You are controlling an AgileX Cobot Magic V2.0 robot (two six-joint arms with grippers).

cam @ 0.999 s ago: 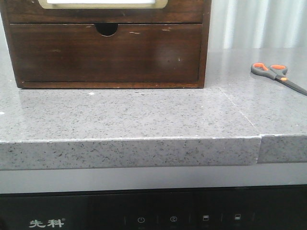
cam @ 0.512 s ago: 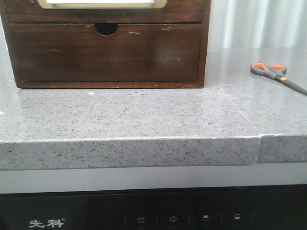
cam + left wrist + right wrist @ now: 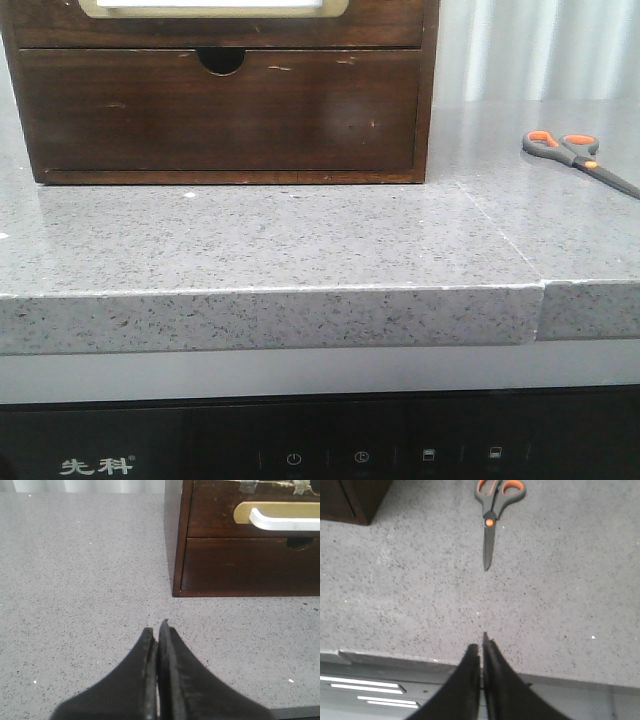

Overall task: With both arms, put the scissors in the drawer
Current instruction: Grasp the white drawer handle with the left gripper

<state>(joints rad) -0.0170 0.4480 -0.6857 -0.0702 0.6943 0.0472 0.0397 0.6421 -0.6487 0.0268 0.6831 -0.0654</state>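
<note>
Front view shows no change over the last second: nothing has moved, so the task is not started.

Left gripper (image 3: 159,630): fingers pressed together, empty, near the drawer (image 3: 280,517), which sits closed.

Right gripper (image 3: 481,647): fingers together, empty, over the counter edge.

Scissors (image 3: 578,158): flat on the countertop (image 3: 300,240), well right of the drawer unit, blades closed.

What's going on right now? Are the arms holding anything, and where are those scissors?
Left gripper shut, empty. Right gripper shut, empty. Scissors flat on the counter, untouched, blades closed. Drawer shut. Nothing between the right gripper and the scissors.
</note>
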